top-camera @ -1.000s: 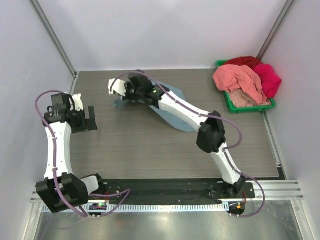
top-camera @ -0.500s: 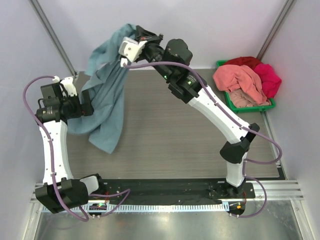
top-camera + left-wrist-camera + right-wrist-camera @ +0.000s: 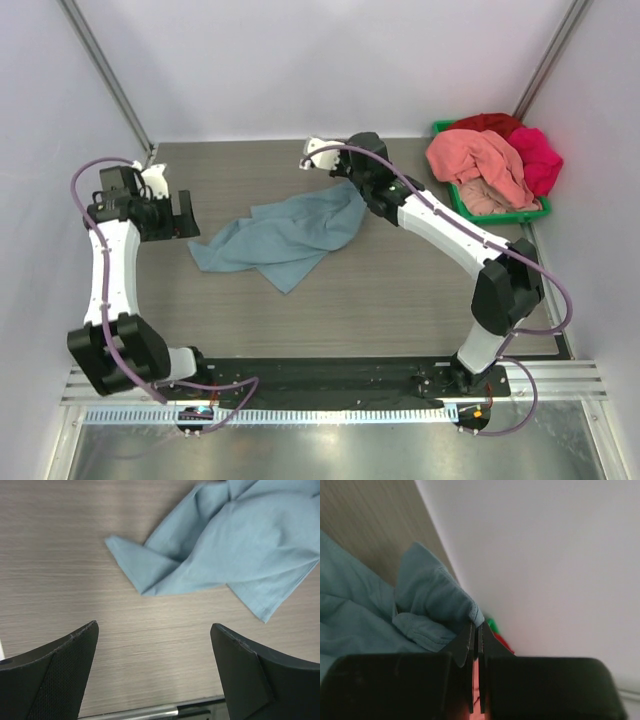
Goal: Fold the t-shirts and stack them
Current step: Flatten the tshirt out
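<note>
Blue-grey t-shirt (image 3: 285, 235), one edge in closed right jaws, ahead of wide-open left jaws.

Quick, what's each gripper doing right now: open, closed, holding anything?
Left gripper: open, holding nothing.
Right gripper: shut, pinching an edge of the blue-grey t-shirt.

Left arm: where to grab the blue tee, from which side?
Take the pointed corner of the blue tee, the end nearest the left gripper. It lies flat on the table, clear of the bunched middle, so come down from above, open jaws straddling the tip.
</note>
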